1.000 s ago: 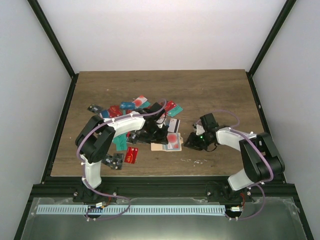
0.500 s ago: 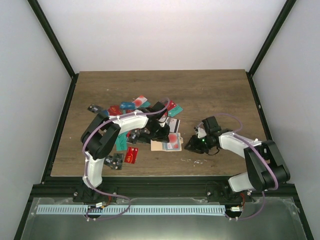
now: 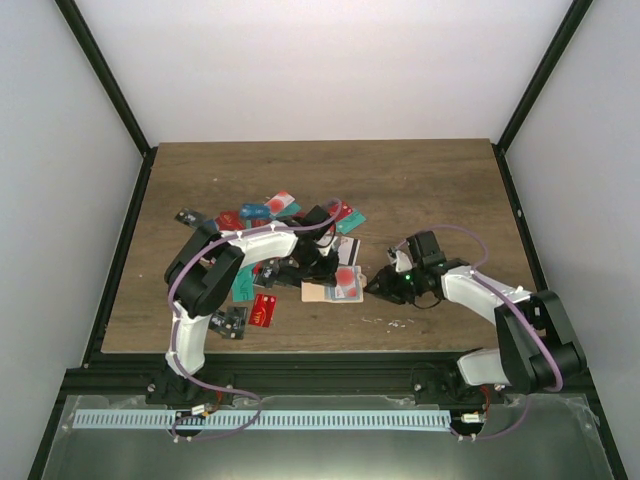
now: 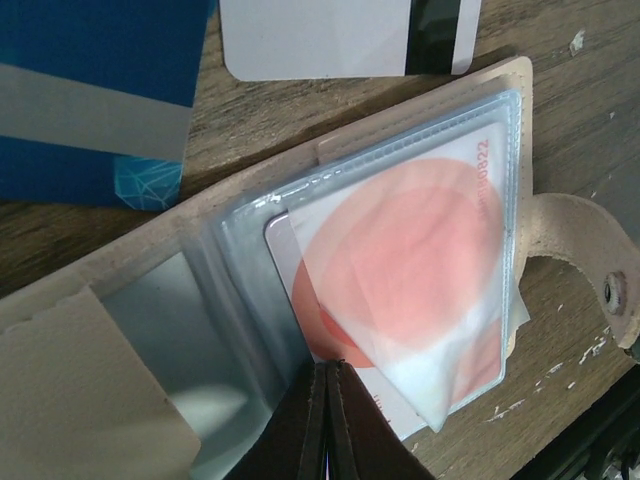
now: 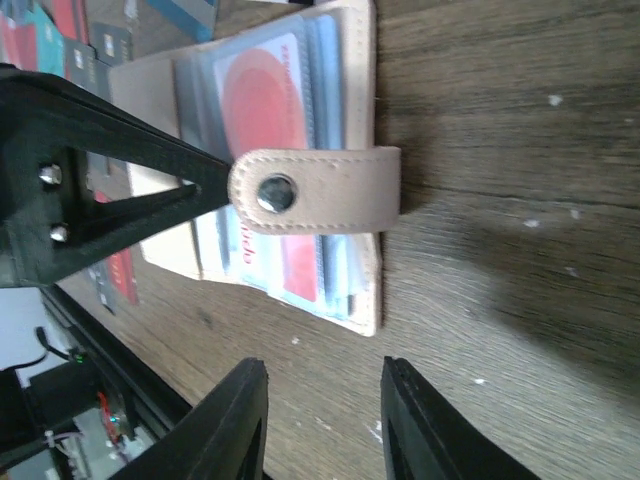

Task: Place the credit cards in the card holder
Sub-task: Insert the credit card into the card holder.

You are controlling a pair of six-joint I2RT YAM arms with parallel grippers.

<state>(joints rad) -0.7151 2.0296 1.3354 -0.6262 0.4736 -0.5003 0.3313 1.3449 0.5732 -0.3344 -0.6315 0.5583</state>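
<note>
I have the card holder [image 3: 318,292] lying open near the front middle of the bench [image 3: 430,180], with a red-circle card [image 4: 400,270] in its clear sleeve. The left claw [image 4: 325,420] is pressed together against the sleeves. The right claw [image 5: 322,368] stands apart, empty, by the snap tab [image 5: 315,190].

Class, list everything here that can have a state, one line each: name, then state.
card holder, open, lying flat on the table
snap tab, unfastened
red-circle card, inside the holder's clear sleeves, tilted
loose cards, scattered on the table, outside the holder
left gripper, fingers shut, tips at the sleeves
right gripper, fingers open, empty
</note>
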